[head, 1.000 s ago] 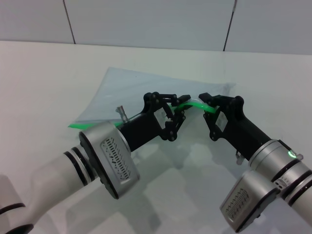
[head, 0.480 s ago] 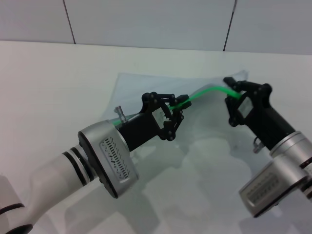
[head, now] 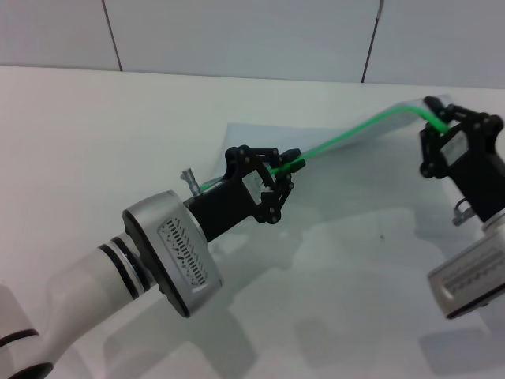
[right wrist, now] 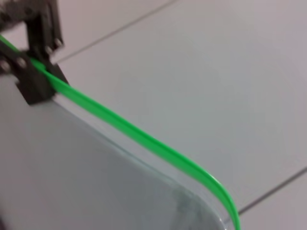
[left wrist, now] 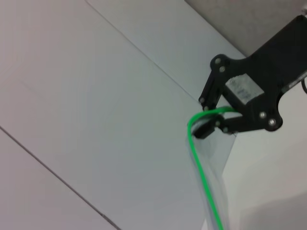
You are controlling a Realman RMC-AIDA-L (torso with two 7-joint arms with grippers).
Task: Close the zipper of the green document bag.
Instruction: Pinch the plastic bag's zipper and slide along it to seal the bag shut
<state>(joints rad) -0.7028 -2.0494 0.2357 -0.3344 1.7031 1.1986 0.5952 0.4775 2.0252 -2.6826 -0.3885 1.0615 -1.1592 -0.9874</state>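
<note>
The green document bag (head: 359, 178), a translucent pale pouch, hangs lifted off the white table between both grippers. Its zipper (head: 347, 136), a bright green strip, runs in a curve along the upper edge. My left gripper (head: 286, 166) is shut on the strip at mid-table. Far to the right, my right gripper (head: 436, 118) is shut on the strip's curved end. The left wrist view shows the right gripper (left wrist: 208, 125) pinching the zipper (left wrist: 199, 167). In the right wrist view the left gripper (right wrist: 41, 72) clamps the zipper (right wrist: 144, 138) above the bag (right wrist: 72, 182). No slider tab can be made out.
The white table (head: 95, 134) stretches around the bag, and a pale panelled wall (head: 237, 31) rises at its far edge. The left arm's silver forearm (head: 170, 253) crosses the near left.
My right gripper has travelled right and away, pulling the green strip with it, from beside the left gripper to the far right. The strip now stretches in an arch. The left gripper stayed nearly in place.
</note>
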